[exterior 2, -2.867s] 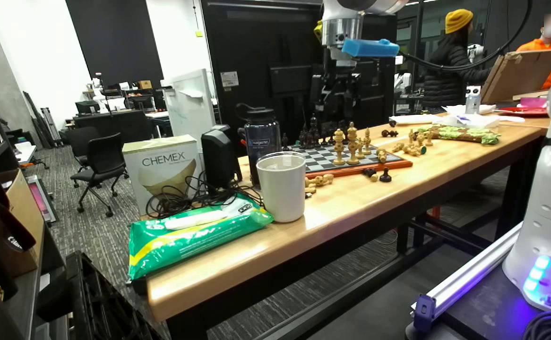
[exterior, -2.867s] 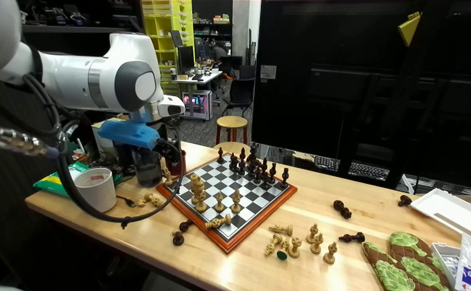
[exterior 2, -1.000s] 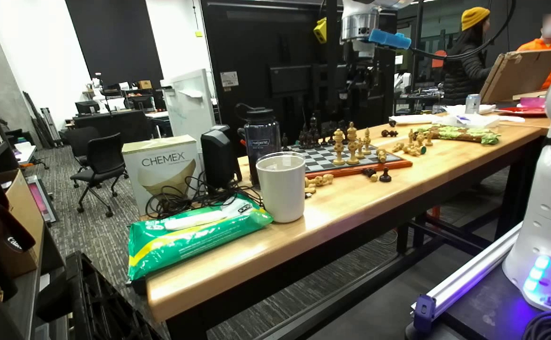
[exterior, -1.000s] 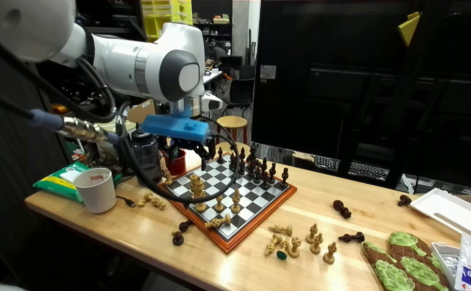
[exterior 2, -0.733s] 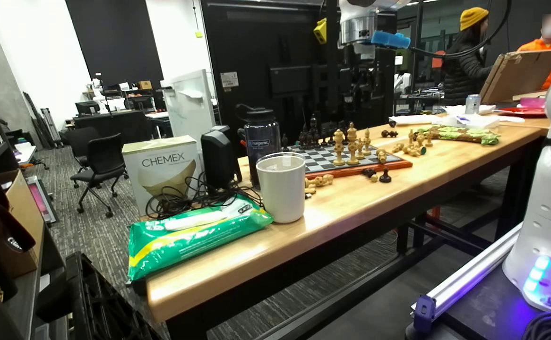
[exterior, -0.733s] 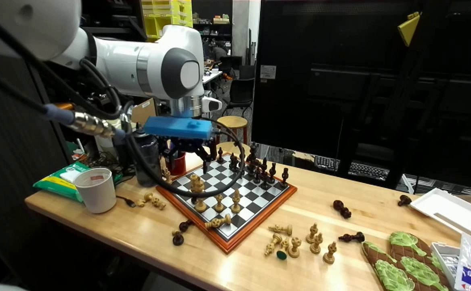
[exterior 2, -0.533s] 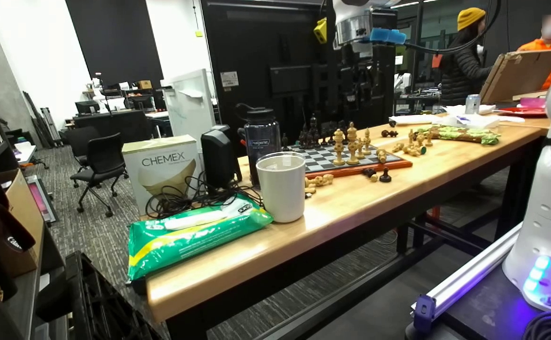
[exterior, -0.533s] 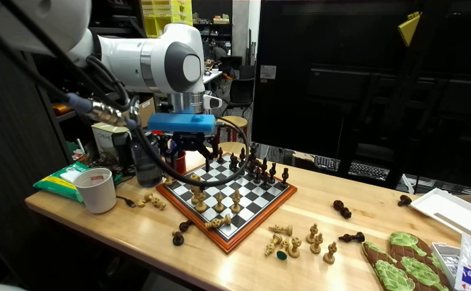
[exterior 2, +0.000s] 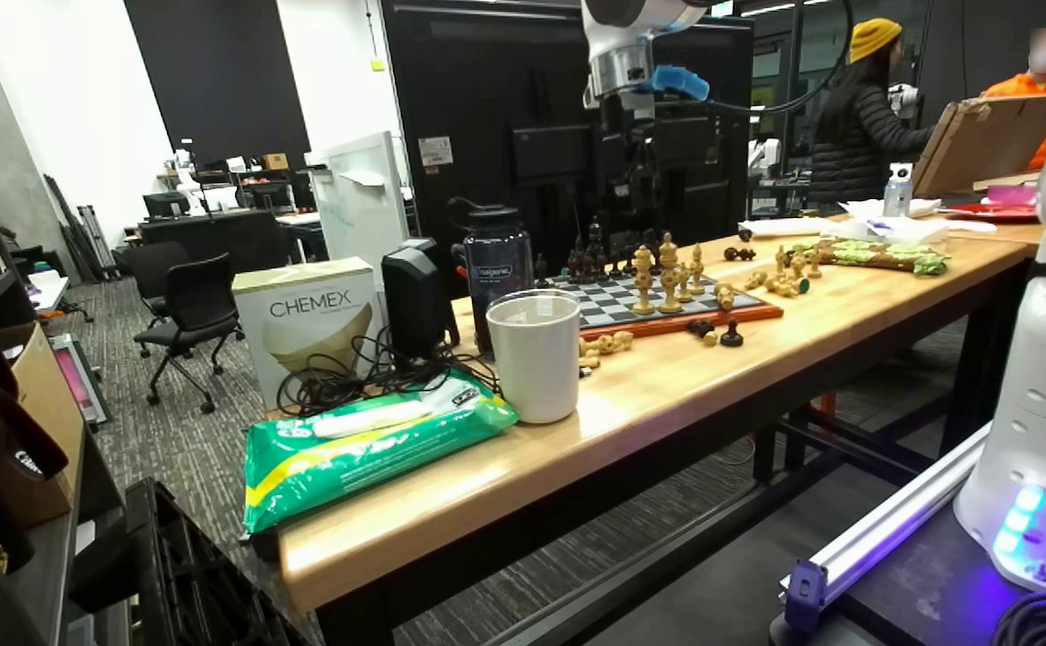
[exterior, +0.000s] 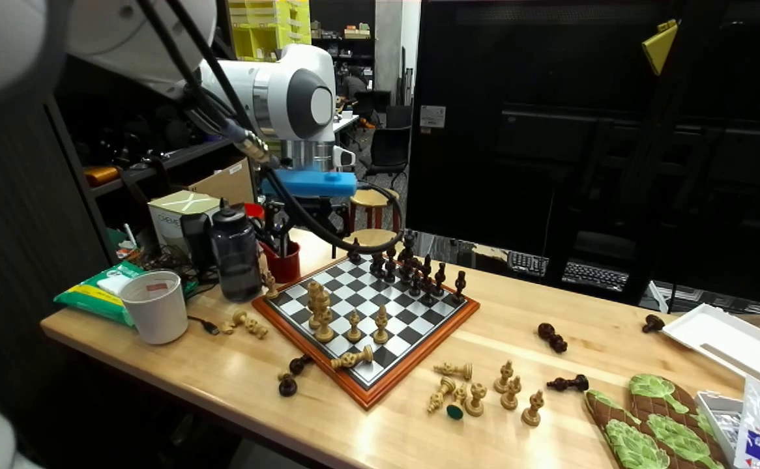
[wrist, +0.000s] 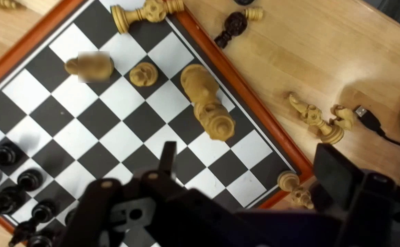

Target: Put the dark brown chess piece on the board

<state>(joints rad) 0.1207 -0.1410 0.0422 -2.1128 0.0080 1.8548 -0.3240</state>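
Note:
The board (exterior: 362,306) lies on the table; it fills much of the wrist view (wrist: 121,140). Several dark brown chess pieces (exterior: 440,279) stand near its far edge. Loose dark brown pieces lie on the table: one (exterior: 552,337) and another (exterior: 568,383) right of the board, a small one (exterior: 652,323) by the white tray, and two (exterior: 287,385) at the near left, one also in the wrist view (wrist: 236,24). Which one is meant I cannot tell. My gripper (exterior: 308,244) hangs above the board's far left corner; in the wrist view (wrist: 251,161) its fingers are wide apart with nothing between.
Light pieces (exterior: 380,324) stand on the board and others (exterior: 474,398) lie beside it. A dark bottle (exterior: 235,254), red cup (exterior: 283,264) and white cup (exterior: 156,306) stand at the left. An oven mitt (exterior: 660,417) and white tray (exterior: 732,345) are at the right.
My gripper has moved from beside the bottle to over the board's far left corner, and in the last half second it has risen a little. The chess pieces look unmoved.

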